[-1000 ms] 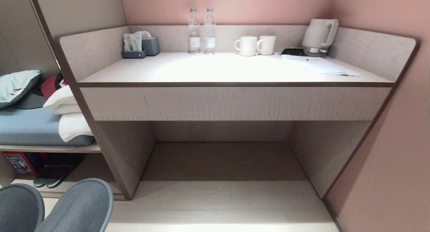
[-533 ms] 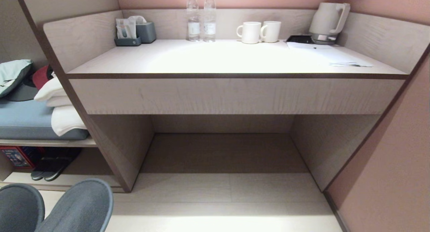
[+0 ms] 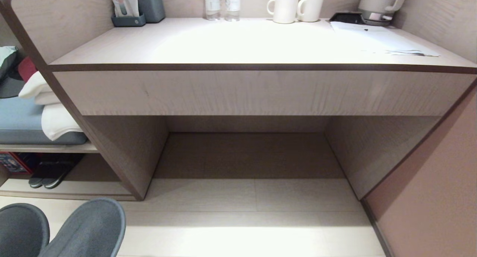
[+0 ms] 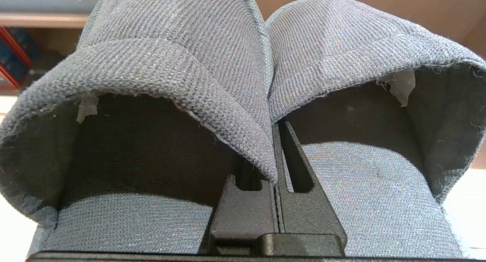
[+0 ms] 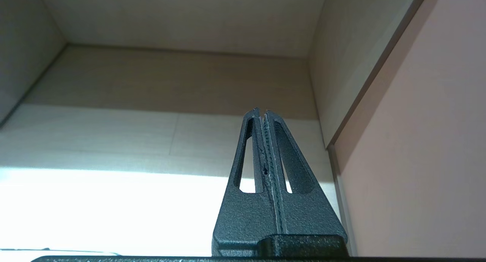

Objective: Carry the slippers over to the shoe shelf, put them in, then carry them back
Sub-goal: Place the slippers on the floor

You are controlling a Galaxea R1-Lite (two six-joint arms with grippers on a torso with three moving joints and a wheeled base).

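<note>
My left tool [image 4: 274, 171] is clamped tight, its two fingers pressed together on the inner edges of the slippers [image 4: 265, 83], one slipper hanging to either side of it, toes pointing away from my wrist. My right tool [image 5: 262, 114] holds nothing, fingers [image 5: 273, 159] pressed flat against each other, pointing forward and low above the floor.

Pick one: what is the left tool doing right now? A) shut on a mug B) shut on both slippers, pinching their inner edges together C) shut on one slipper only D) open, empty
B. In the left wrist view the left tool is shut with the inner edges of both slippers pinched between its fingers; the head view shows the pair's toes low on the robot's left.
</note>
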